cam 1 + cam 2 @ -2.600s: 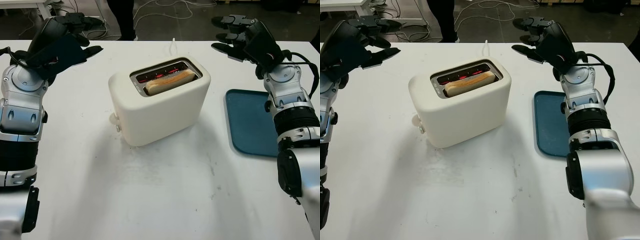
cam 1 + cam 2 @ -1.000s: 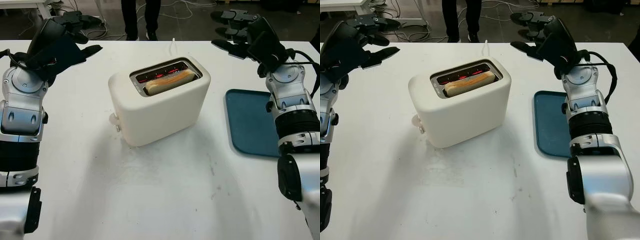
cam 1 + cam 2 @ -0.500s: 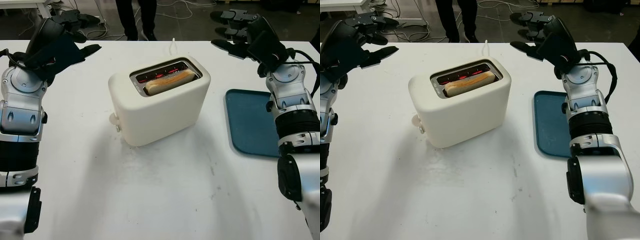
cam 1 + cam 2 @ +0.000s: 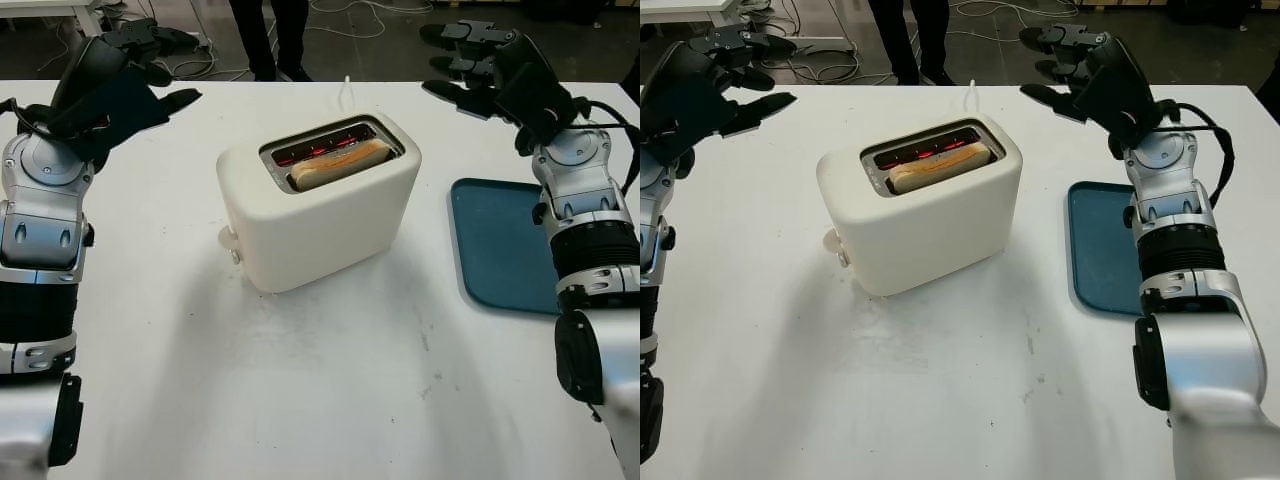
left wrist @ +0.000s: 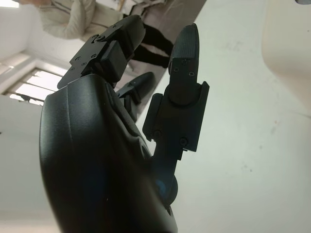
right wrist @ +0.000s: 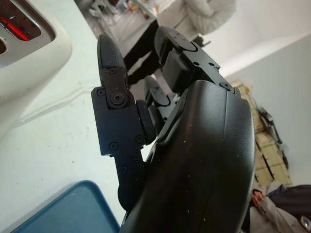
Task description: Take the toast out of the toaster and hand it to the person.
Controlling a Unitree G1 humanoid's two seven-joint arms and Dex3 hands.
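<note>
Bright, even light falls from overhead onto the white table (image 4: 330,400), which shows no harsh glare. The toaster (image 4: 318,205) casts a soft, pale shadow toward the near side and to its left. Its slots glow red inside. The floor beyond the table's far edge is much darker. The head views are sharp across the frame. In the left wrist view a window (image 5: 29,80) is blown out to white, and the near shell of the left hand (image 5: 131,145) is dark.
</note>
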